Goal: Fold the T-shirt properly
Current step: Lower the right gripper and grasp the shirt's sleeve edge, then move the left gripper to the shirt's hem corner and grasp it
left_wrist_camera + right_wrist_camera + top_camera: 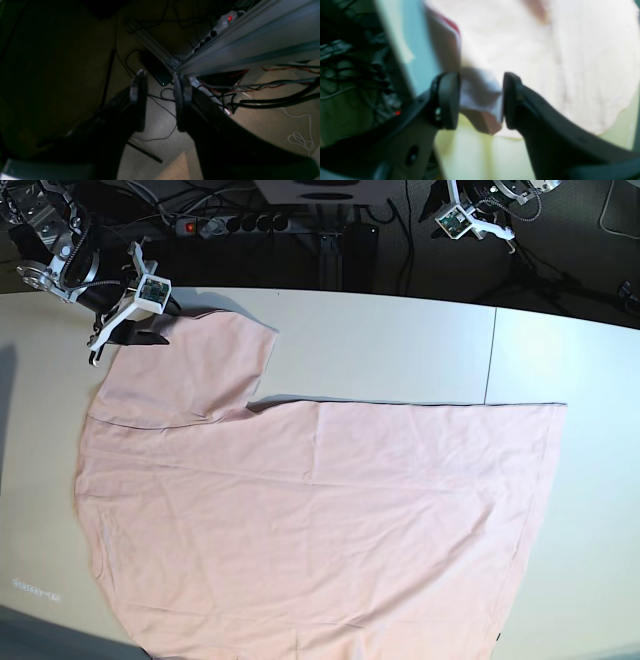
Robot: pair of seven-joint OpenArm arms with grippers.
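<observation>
Cables and a power strip (212,30) fill the left wrist view, with carpet below; the left pincer (160,100) stands with its jaws apart and nothing between them, pointing down at the floor beside a metal rail (250,40). A careless swing from here might snag those cables.

Blurred cloth shows in the right wrist view: the right pincer (480,100) has a bunched edge of the T-shirt (545,50) between its jaws, which are still part open. A shallow hold here could slip free once pulled.

Base view puts the shirt spread plain side up across the worktop (400,340), one sleeve reaching to the upper left, where the right pincer (100,345) sits high at the sleeve tip. The left arm (470,215) hangs off the worktop, upper right. Pulling only one corner could drag and wrinkle the cloth.
</observation>
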